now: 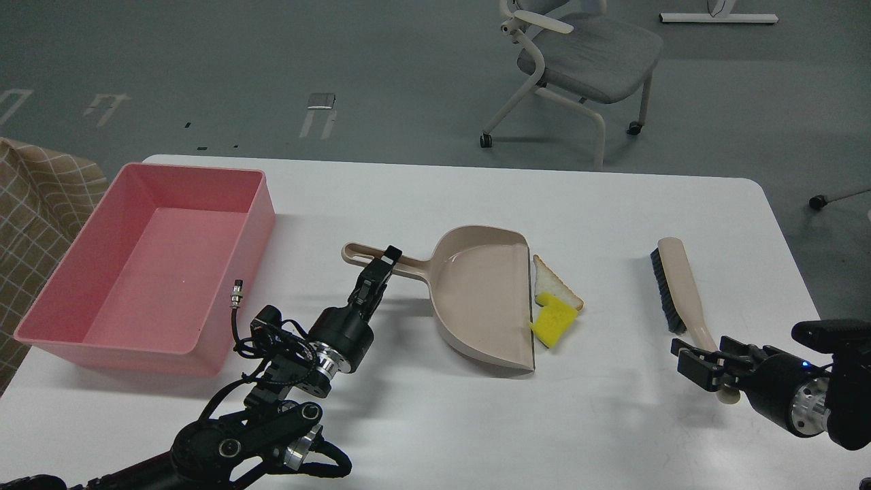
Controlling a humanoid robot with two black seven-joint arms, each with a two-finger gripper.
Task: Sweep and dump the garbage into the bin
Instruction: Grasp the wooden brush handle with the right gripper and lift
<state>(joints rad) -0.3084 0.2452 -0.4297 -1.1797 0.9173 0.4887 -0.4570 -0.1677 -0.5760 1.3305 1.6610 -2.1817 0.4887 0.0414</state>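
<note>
A white worktop (612, 224) is carrying everything here. The pink bin (146, 265) is sitting at its left side, open side up, with nothing showing inside it. Near the middle, a beige dustpan (476, 299) is lying flat with its handle pointing left and its open lip facing right. Just off that lip, the garbage is lying on the worktop: the triangular bread slice (554, 286), white with a brown crust, is resting against the lip's far half, and the yellow sponge chunk (552, 325) is sitting just in front of it, touching the slice and meeting the lip's edge. Farther right, well apart from the dustpan, a beige hand brush (680, 289) with dark bristles is lying with its bristled head away from the robot and its handle pointing back toward it. The left end effector (386, 262) is reaching over the dustpan handle, its fingers closing narrowly at the handle, though whether they are actually gripping it I cannot tell. The right end effector (708, 357) is sitting at the brush's handle end, its two fingers straddling the handle on either side, appearing to be clamping it. Beyond the worktop, a grey office chair (585, 58) is standing on the grey floor.
</note>
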